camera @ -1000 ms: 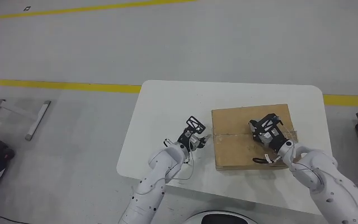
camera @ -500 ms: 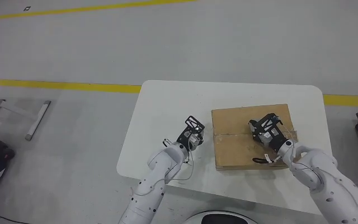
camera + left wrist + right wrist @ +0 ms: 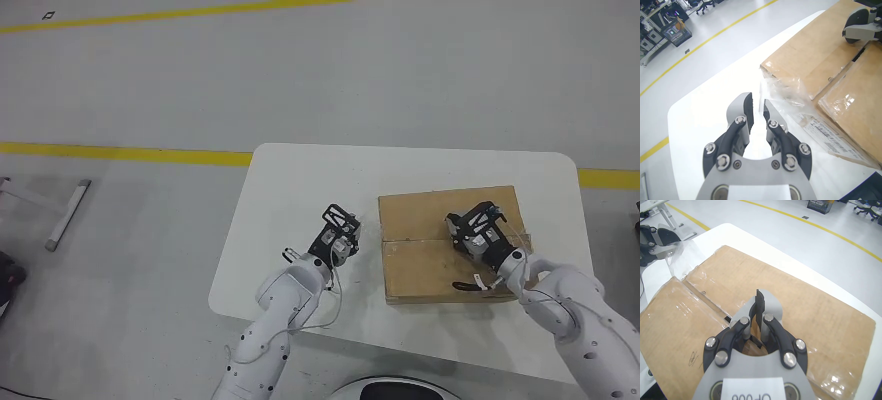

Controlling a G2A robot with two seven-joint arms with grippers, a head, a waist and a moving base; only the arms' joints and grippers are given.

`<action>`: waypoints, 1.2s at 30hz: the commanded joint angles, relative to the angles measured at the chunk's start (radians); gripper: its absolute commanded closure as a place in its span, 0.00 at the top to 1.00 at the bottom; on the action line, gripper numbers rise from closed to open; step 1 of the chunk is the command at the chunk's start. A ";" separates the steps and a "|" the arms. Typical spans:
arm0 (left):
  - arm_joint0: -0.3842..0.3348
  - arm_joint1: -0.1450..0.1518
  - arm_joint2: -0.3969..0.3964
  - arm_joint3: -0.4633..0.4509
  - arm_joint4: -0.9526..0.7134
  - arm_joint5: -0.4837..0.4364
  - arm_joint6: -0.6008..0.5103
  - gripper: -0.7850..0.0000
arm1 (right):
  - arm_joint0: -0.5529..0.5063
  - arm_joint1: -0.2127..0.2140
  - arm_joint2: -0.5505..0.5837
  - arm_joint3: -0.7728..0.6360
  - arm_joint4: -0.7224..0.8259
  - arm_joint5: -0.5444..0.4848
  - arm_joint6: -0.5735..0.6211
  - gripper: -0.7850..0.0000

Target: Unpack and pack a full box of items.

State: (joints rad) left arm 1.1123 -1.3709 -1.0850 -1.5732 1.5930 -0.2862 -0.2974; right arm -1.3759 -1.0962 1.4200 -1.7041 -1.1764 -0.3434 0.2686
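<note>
A closed cardboard box (image 3: 440, 215) lies on the right half of the white table (image 3: 300, 190), its top flaps meeting at a taped seam. My left gripper (image 3: 340, 225) hovers just off the box's left end, its jaws nearly together on a strip of clear tape (image 3: 785, 91) peeled away from the box (image 3: 810, 47). That tape (image 3: 683, 255) stretches from the seam's end up to the left gripper (image 3: 659, 243). My right gripper (image 3: 757, 304) is shut with nothing in it, resting on the box top (image 3: 791, 298) beside the seam, toward the right side (image 3: 478, 225).
A white shipping label (image 3: 825, 130) is stuck on the box's left end wall. The table's left half and far edge are bare white surface. Grey floor with yellow lines surrounds the table.
My left gripper has moved left, away from the box's end, drawing the tape strip out with it. The right gripper and the box have stayed put.
</note>
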 commanded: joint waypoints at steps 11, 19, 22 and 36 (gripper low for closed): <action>-0.012 -0.001 0.036 -0.003 0.060 -0.014 0.017 0.37 | -0.002 -0.002 -0.004 -0.007 -0.002 0.006 -0.002 0.00; -0.018 -0.002 0.045 0.009 0.101 0.006 0.022 0.00 | -0.008 -0.002 0.000 -0.012 -0.001 0.007 0.000 0.00; -0.018 -0.002 0.046 0.005 0.112 0.017 0.027 0.00 | -0.007 -0.003 -0.003 -0.013 -0.002 0.007 0.002 0.00; -0.003 0.001 0.053 -0.078 0.188 0.024 0.039 1.00 | -0.002 -0.005 -0.006 -0.008 0.000 0.004 0.003 0.00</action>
State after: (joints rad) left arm 1.1089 -1.3698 -1.0330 -1.6474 1.7778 -0.2627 -0.2580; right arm -1.3784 -1.1005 1.4143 -1.7130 -1.1772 -0.3389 0.2724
